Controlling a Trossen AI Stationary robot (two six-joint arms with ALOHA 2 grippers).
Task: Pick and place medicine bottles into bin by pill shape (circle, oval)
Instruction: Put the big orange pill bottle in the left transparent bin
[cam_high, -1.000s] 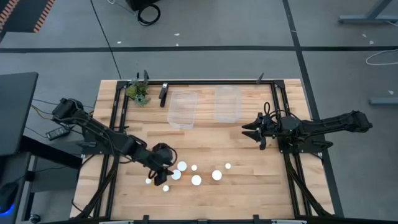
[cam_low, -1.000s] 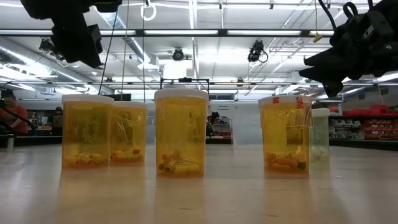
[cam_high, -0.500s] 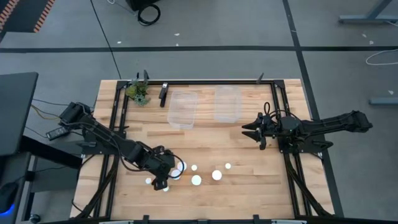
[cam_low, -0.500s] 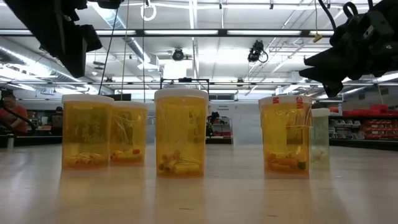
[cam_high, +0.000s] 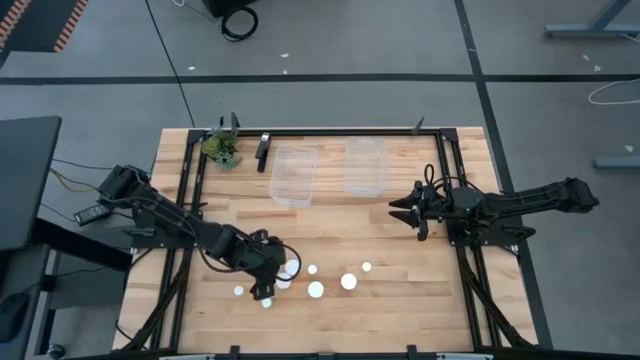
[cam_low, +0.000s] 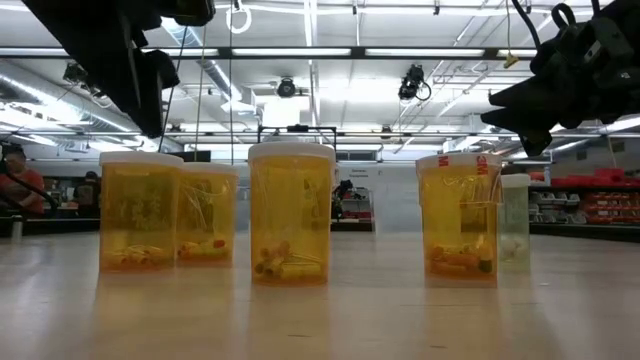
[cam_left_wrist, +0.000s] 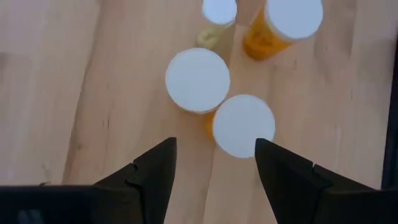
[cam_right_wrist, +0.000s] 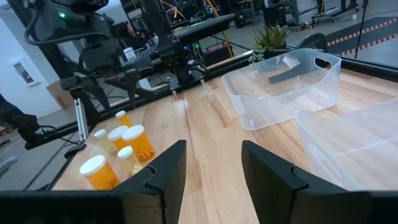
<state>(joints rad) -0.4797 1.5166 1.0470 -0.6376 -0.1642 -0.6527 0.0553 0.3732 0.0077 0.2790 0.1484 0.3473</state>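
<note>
Several small medicine bottles with round white caps (cam_high: 316, 290) stand upright on the wooden table near its front edge. In the low view, larger orange ones (cam_low: 291, 212) and a smaller pale one (cam_low: 513, 222) show. My left gripper (cam_high: 270, 282) hangs open over the left end of the cluster, fingers pointing down. In its wrist view the left gripper (cam_left_wrist: 214, 155) is above two white caps (cam_left_wrist: 198, 79) (cam_left_wrist: 244, 124) and touches neither. My right gripper (cam_high: 400, 210) waits open and empty at mid-right, above the table.
Two clear plastic bins (cam_high: 295, 175) (cam_high: 365, 165) stand side by side at the far middle of the table; they also show in the right wrist view (cam_right_wrist: 286, 81). A small green plant (cam_high: 222, 148) and a dark object (cam_high: 263, 150) are at the far left. Black rails frame the table.
My left gripper has gone a little toward the table's right edge and lower over the left end of the bottle cluster, staying open. The bottles have not moved.
</note>
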